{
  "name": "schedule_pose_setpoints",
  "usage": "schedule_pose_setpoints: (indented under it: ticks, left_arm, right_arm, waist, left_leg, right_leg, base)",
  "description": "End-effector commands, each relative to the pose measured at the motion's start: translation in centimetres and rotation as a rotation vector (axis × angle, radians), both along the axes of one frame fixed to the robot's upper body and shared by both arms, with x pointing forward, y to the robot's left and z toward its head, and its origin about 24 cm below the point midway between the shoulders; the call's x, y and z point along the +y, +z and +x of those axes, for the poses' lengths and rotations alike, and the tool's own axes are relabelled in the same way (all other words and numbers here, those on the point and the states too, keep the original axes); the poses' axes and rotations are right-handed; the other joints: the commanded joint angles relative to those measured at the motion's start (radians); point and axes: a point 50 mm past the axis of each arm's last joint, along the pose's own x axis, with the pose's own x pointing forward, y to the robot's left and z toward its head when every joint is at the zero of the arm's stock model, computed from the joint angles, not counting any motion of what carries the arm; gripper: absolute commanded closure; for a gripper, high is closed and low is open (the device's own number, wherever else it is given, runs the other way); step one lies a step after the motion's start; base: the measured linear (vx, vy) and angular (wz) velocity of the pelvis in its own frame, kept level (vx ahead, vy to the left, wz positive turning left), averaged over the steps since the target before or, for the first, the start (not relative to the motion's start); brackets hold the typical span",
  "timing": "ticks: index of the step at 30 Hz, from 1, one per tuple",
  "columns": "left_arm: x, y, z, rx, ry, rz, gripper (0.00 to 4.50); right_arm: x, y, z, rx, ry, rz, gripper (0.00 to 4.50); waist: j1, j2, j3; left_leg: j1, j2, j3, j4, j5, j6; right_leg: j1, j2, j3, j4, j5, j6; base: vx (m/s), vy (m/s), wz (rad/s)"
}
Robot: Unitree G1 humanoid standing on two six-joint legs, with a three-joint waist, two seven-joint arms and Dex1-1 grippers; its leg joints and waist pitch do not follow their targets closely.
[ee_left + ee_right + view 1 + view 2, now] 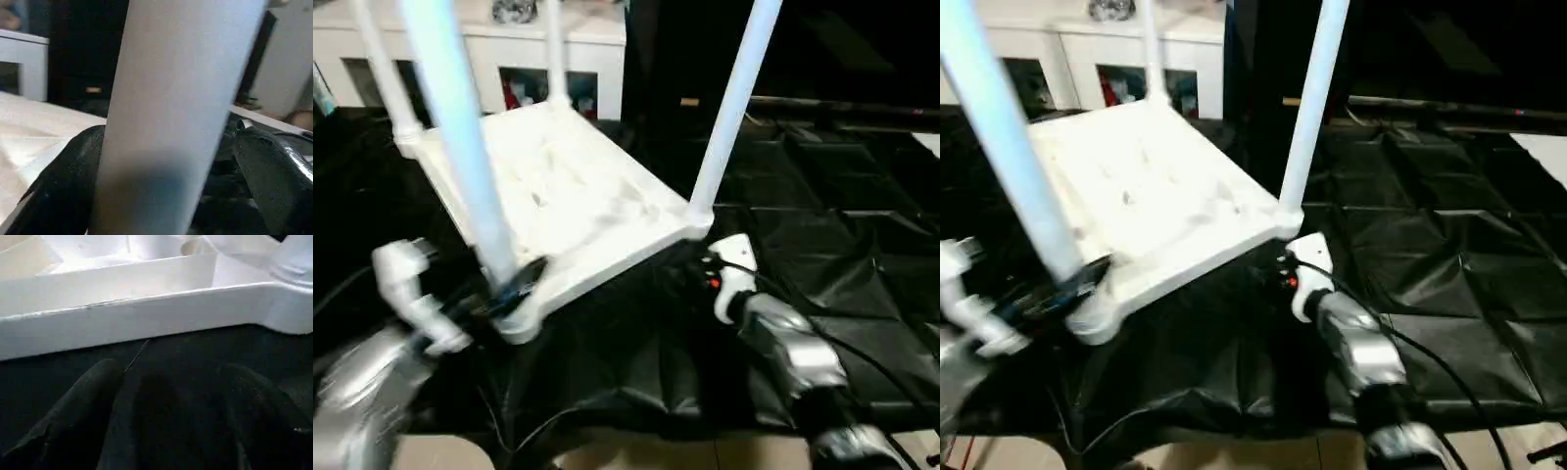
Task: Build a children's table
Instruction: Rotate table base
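Observation:
The children's table lies upside down on a black sheet, its white ribbed top [568, 196] tilted a little. Tube legs stand up from the corner sockets: the near-left leg [460, 127], the right leg [734, 108] and two at the back [555, 49]. My left gripper [514, 284] is open around the base of the near-left leg [181, 112], one black finger [63, 186] against it and the other [274, 171] slightly apart. My right gripper [690, 259] is open, low beside the right corner socket, facing the top's rim [146, 308] with nothing between its fingers [78, 416].
A white glass-door cabinet [509, 59] stands behind the table. The crinkled black sheet [822, 245] spreads to the right and front. Pale floor [636, 455] shows at the sheet's near edge. A cable runs along my right forearm [793, 343].

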Motion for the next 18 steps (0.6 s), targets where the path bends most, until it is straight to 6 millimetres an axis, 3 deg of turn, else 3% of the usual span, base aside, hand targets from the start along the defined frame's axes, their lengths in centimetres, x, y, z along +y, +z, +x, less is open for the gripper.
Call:
schedule_pose_setpoints:
  ticks: [1,2,4,18]
  left_arm:
    - [-1.2,0.4,0.2,-0.015,-0.051,0.014,0.11]
    - [-1.6,0.4,0.5,-0.015,-0.070,0.009,0.11]
    - [-2.7,0.6,0.8,-0.011,-0.130,-0.012,0.11]
    - [-8.0,0.8,1.2,0.029,-0.429,-0.040,0.11]
  right_arm:
    - [-0.3,0.1,0.5,-0.005,-0.022,-0.036,0.90]
    - [-0.2,0.1,0.7,-0.006,-0.026,-0.045,0.90]
    - [-0.1,0.1,1.2,-0.005,-0.029,-0.050,0.90]
    - [3.1,0.6,2.2,-0.028,0.083,-0.030,0.90]
  waist:
    - [-0.004,-0.007,-0.057]
    - [0.000,0.002,-0.058]
    - [-0.002,-0.002,-0.056]
    - [-0.001,-0.005,-0.057]
  left_leg:
    - [0.008,0.012,0.006,-0.069,-0.287,-0.030]
    - [0.008,0.011,0.004,-0.068,-0.274,-0.030]
    - [0.013,0.014,0.009,-0.067,-0.280,-0.032]
    - [0.010,0.012,0.009,-0.065,-0.267,-0.031]
  right_leg:
    - [0.042,-0.028,0.036,-0.070,-0.194,-0.151]
    - [0.043,-0.030,0.037,-0.063,-0.190,-0.154]
    - [0.037,-0.031,0.037,-0.068,-0.206,-0.156]
    - [0.042,-0.034,0.037,-0.064,-0.208,-0.156]
  base:
    - [0.000,0.000,0.00]
    - [0.000,0.000,0.00]
    - [0.000,0.000,0.00]
    - [0.000,0.000,0.00]
